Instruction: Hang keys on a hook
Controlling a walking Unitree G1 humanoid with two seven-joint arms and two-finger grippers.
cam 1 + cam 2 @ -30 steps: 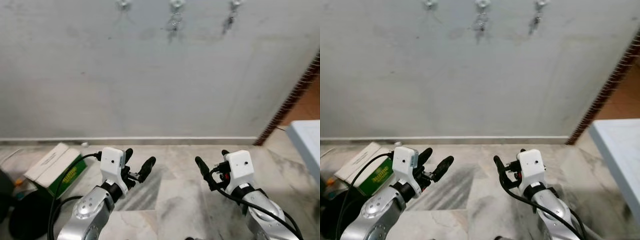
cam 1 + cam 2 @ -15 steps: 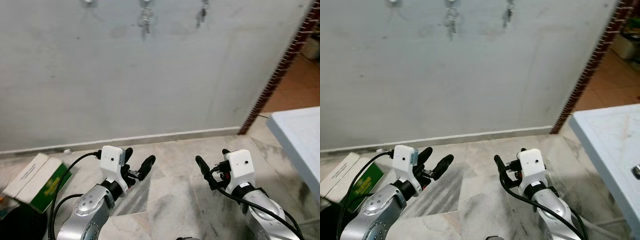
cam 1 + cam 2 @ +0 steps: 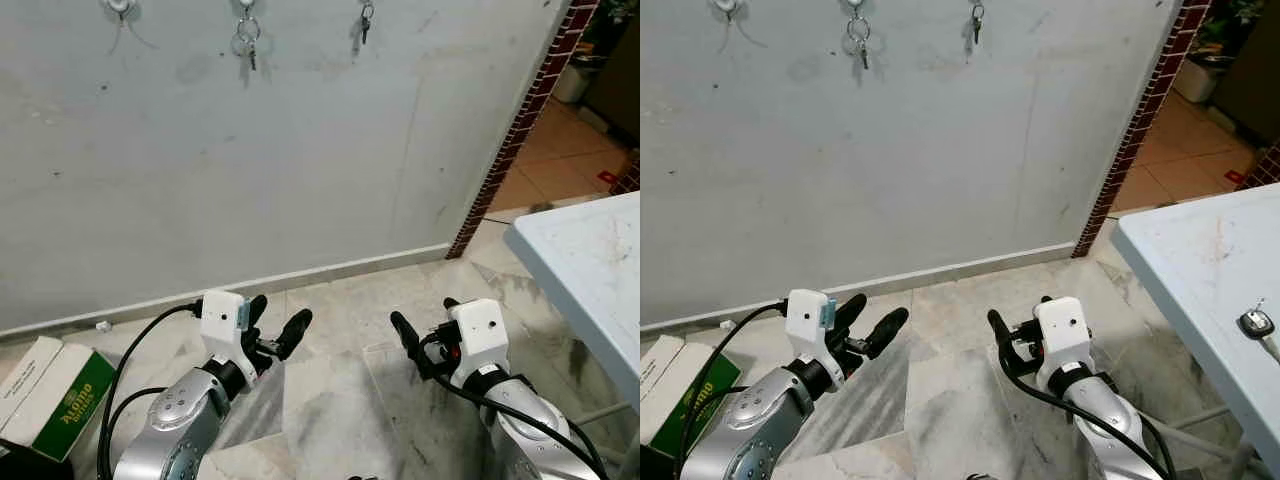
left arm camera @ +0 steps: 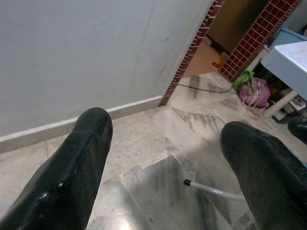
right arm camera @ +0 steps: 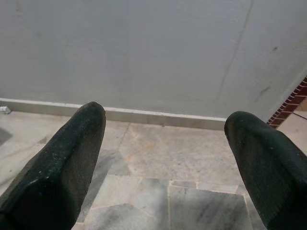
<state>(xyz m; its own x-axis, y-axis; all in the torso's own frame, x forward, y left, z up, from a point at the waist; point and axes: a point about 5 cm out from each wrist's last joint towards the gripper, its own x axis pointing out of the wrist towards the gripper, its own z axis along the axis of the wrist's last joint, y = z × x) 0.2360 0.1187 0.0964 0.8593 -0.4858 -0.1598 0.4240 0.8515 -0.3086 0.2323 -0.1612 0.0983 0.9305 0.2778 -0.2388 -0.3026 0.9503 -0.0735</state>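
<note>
**Grippers low and empty, key on the table**

Wall, grey and stained, takes up most of the head views, with a pale skirting strip where it meets the floor. Marble floor below, grey-veined tiles. A brick edge runs down the wall's right end, with an orange-tiled area beyond it.

White table at the right, its corner nearest the right arm. A key with a dark head lies on the tabletop near the right border of the right eye view, well apart from both grippers.

Green and white box on the floor at the far left, beside the left arm's black cable.

Left gripper held low over the floor in front of the robot, fingers spread apart, nothing between them. Right gripper at the same height, near the table; in the right wrist view its two fingers stand wide apart with only wall and floor between them.

Three hooks high on the wall. Left hook is bare. Middle hook carries a key ring. A small dark key hangs from the right hook.

In the left wrist view, a pink bag sits on the floor by a white table leg.
</note>
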